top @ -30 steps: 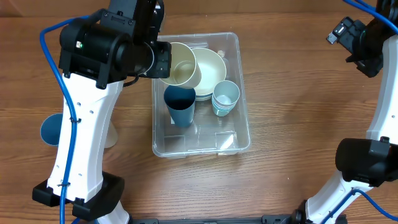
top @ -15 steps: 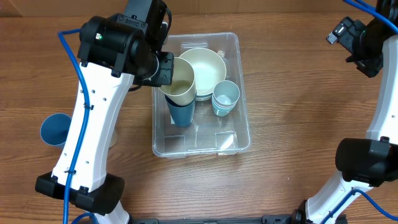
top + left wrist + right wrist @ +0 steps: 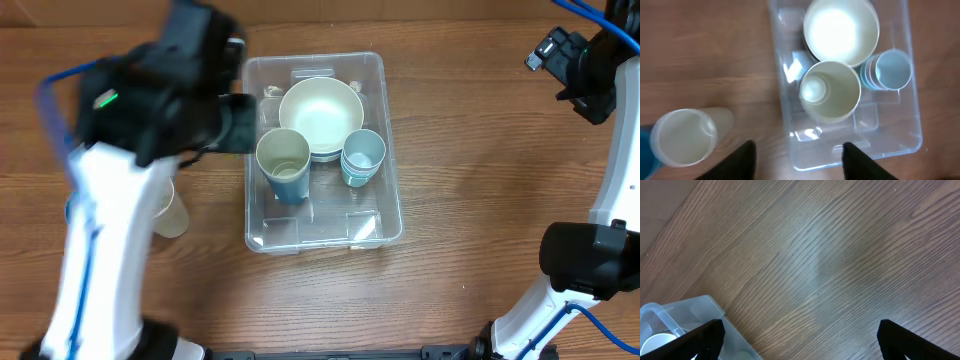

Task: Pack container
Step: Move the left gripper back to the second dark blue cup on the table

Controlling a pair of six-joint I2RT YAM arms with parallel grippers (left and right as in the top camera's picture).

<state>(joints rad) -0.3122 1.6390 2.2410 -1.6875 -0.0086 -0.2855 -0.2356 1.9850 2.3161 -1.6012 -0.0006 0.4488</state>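
The clear container [image 3: 330, 225] stands mid-table. It holds a cream bowl [image 3: 320, 115], a stack of light blue cups [image 3: 362, 157] and a cream cup [image 3: 283, 157] standing nested in a dark blue cup. In the left wrist view my left gripper [image 3: 799, 162] is open and empty, hovering above the container's [image 3: 875, 131] near left edge, with the cream cup [image 3: 830, 91] below and apart from its fingers. My left arm [image 3: 150, 95] is blurred in the overhead view. My right gripper [image 3: 800, 345] is wide open over bare wood, right of the container's corner [image 3: 687, 312].
A cream cup [image 3: 685, 137] stands upright on the table left of the container, also visible at the overhead view's left [image 3: 172, 215]. The right arm [image 3: 575, 65] hangs at the far right edge.
My left gripper carried the cream cup down into the dark blue cup, let go of it and opened. The left arm has pulled back to the left. The right arm has not moved.
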